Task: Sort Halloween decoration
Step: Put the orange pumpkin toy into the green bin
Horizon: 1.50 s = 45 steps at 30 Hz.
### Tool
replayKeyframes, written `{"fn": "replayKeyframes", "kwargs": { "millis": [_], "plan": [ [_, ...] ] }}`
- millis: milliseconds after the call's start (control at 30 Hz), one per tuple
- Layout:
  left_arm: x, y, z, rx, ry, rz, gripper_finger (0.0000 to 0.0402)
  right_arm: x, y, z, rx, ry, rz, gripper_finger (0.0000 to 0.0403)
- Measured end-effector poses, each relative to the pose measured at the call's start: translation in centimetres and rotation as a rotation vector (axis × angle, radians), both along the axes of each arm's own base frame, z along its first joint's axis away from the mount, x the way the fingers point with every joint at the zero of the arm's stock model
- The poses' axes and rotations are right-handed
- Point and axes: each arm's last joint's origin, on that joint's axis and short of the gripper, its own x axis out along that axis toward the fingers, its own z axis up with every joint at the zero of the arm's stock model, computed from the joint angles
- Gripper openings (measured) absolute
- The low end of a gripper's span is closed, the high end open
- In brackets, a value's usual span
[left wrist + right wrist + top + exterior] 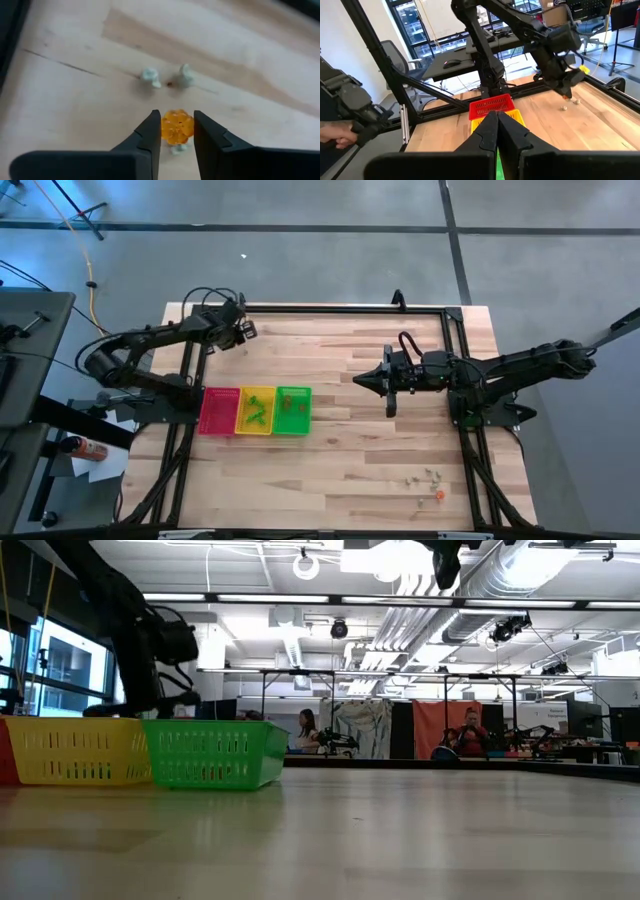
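An orange trinket of the Halloween decoration sits between the fingers of my left gripper, which is shut on it near the table's far left corner. Two pale grey trinkets lie on the wood beyond it, and a third shows just under it. More trinkets lie scattered near the front right, one of them orange. My right gripper hangs shut over the table's middle, holding nothing. My left gripper pinches the orange trinket by its two opposite sides between its two fingers. The fingers come steeply from above, slanting down. The trinket is upright between the fingertips; I cannot tell whether it is clear of the wood.
Red, yellow and green trays stand side by side left of centre, with small pieces in the yellow and green ones. A black frame runs along the table's edges. People sit in the room behind.
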Motion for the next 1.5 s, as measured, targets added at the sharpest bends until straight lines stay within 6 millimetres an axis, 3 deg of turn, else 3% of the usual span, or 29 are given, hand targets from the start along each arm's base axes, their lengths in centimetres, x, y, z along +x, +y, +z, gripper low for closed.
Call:
{"fn": "replayKeyframes", "kwargs": {
  "millis": [233, 433, 667, 800, 1100, 1300, 1500],
  "plan": [
    [-0.7, -1.0, 3.9, 0.17, -0.142, -0.012, 0.0069, 0.0, 0.0, 0.0, 0.0, 0.0, 0.0, 0.0],
    [-0.5, -2.3, 8.9, 0.464, -0.405, -0.184, 0.0068, 0.0, 0.0, 0.1, 0.001, -0.006, 0.0, 0.0],
    [0.6, -5.5, 14.9, 0.859, -0.764, -0.57, 0.007, 0.0, 0.0, 0.3, 0.011, -0.031, 0.0, 0.0],
    [1.4, -8.2, 17.0, 0.985, -0.946, -0.769, 0.0071, 0.0, 0.0, 0.4, 0.025, -0.039, 0.002, 0.0],
    [3.8, -13.7, 17.5, 1.078, -1.043, -1.143, 0.0071, -0.1, 0.1, 2.0, 0.047, -0.202, 0.029, 0.0],
    [5.3, -16.6, 16.7, 1.203, -0.916, -1.28, 0.0071, -0.2, 0.1, 2.6, 0.051, -0.265, 0.029, 0.0],
    [6.0, -18.0, 16.2, 1.358, -0.784, -1.421, 0.0071, -0.1, 0.1, 2.4, 0.049, -0.244, 0.029, 0.0]
  ]
}}
